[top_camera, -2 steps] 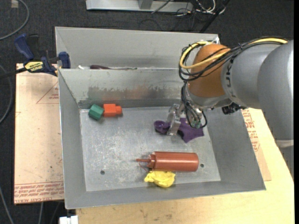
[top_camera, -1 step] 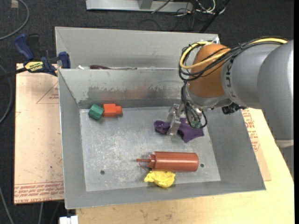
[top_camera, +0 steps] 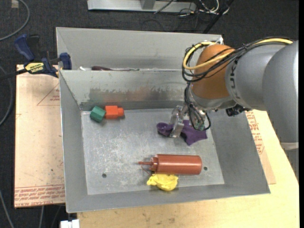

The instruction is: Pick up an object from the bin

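My gripper (top_camera: 179, 126) is low in the bin's back right part, directly over a purple thing (top_camera: 194, 135). A curled purple piece (top_camera: 164, 129) sticks out to the left of the fingers. The fingers reach down onto this purple thing, and it is hard to see how far apart they stand. A brown-red squeeze bottle (top_camera: 176, 165) lies on its side in front of the gripper, nozzle pointing left. A crumpled yellow thing (top_camera: 163, 182) rests against the bottle's near side.
A green block (top_camera: 98, 114) and an orange block (top_camera: 114, 112) sit side by side at the back left of the bin. The arm with its orange cover and cables comes in from the right over the bin's back right corner.
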`<act>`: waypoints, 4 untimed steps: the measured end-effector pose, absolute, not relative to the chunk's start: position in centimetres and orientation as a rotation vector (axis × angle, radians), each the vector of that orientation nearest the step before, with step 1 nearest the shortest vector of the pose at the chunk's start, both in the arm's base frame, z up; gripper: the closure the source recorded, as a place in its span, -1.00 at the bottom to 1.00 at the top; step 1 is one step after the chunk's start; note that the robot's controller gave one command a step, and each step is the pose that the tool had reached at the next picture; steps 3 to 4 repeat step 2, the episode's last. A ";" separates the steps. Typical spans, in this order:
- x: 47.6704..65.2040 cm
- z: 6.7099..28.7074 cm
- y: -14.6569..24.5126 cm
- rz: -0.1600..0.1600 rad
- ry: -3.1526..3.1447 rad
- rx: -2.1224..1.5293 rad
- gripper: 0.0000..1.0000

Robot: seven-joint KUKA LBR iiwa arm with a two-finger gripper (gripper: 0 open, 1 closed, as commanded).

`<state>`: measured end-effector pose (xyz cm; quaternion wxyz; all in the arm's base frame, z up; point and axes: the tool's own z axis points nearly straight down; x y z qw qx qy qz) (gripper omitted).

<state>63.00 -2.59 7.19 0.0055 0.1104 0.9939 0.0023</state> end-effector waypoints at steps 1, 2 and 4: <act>63.0 7.9 -2.6 0.007 3.113 0.346 1.00; 62.8 9.0 -2.6 0.008 3.117 0.346 1.00; 62.8 9.0 -2.6 0.008 3.117 0.346 1.00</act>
